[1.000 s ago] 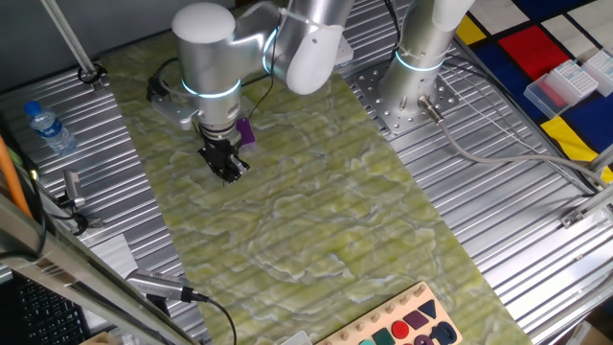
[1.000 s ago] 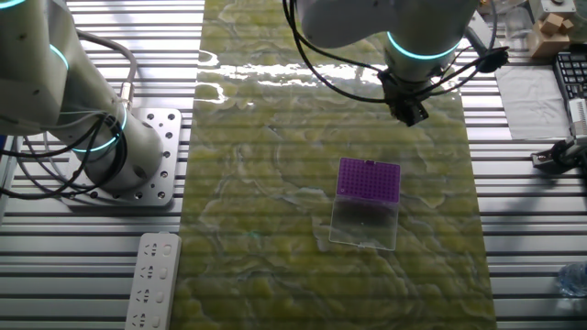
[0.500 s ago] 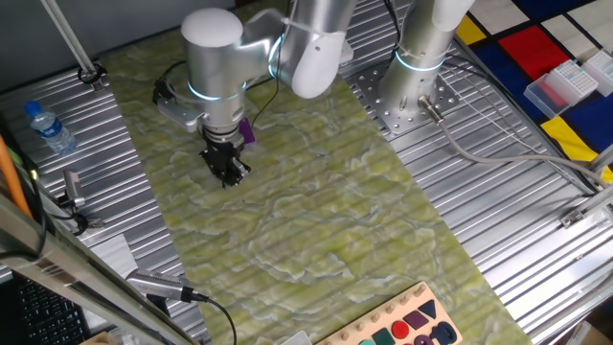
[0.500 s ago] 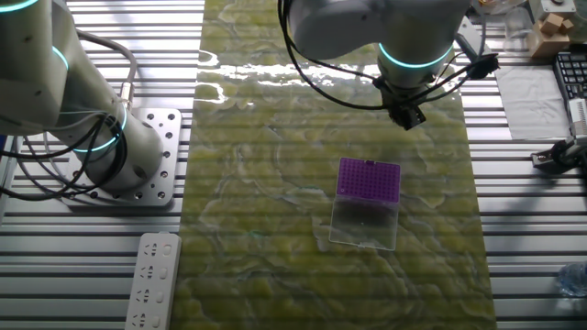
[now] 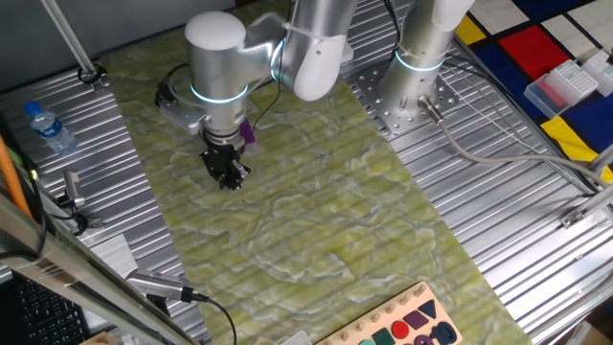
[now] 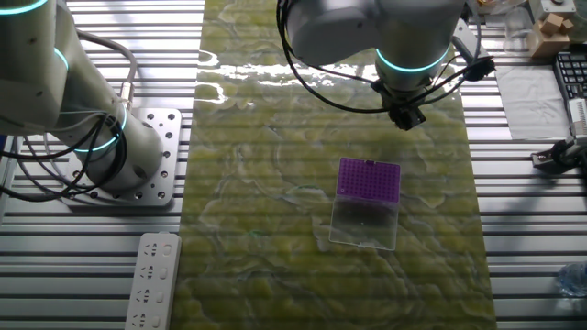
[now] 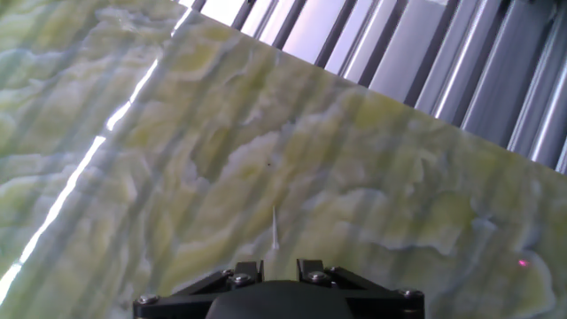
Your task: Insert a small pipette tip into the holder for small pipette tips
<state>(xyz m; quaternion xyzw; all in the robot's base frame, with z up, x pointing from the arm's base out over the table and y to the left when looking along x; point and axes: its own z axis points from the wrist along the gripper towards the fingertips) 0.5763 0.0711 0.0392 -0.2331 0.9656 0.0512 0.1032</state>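
The holder for small pipette tips (image 6: 369,179) is a flat purple block on the green mat, with a clear lid (image 6: 364,225) lying against its near side. In one fixed view only a purple corner of the holder (image 5: 246,131) shows behind the arm. My gripper (image 6: 406,117) hovers over the mat beyond the holder, apart from it; it also shows in both fixed views (image 5: 230,177). In the hand view the gripper (image 7: 273,264) is partly open and empty above a small clear pipette tip (image 7: 275,232) on the mat. The holder is out of the hand view.
A second arm's base (image 6: 119,156) stands left of the mat. A white power strip (image 6: 151,280) lies on the metal table. A water bottle (image 5: 48,127), a clear tip box with a pink base (image 5: 570,84) and a shape board (image 5: 402,326) sit around the edges.
The arm has shifted slightly sideways over the mat and the gripper has partly opened. The holder and lid have not moved.
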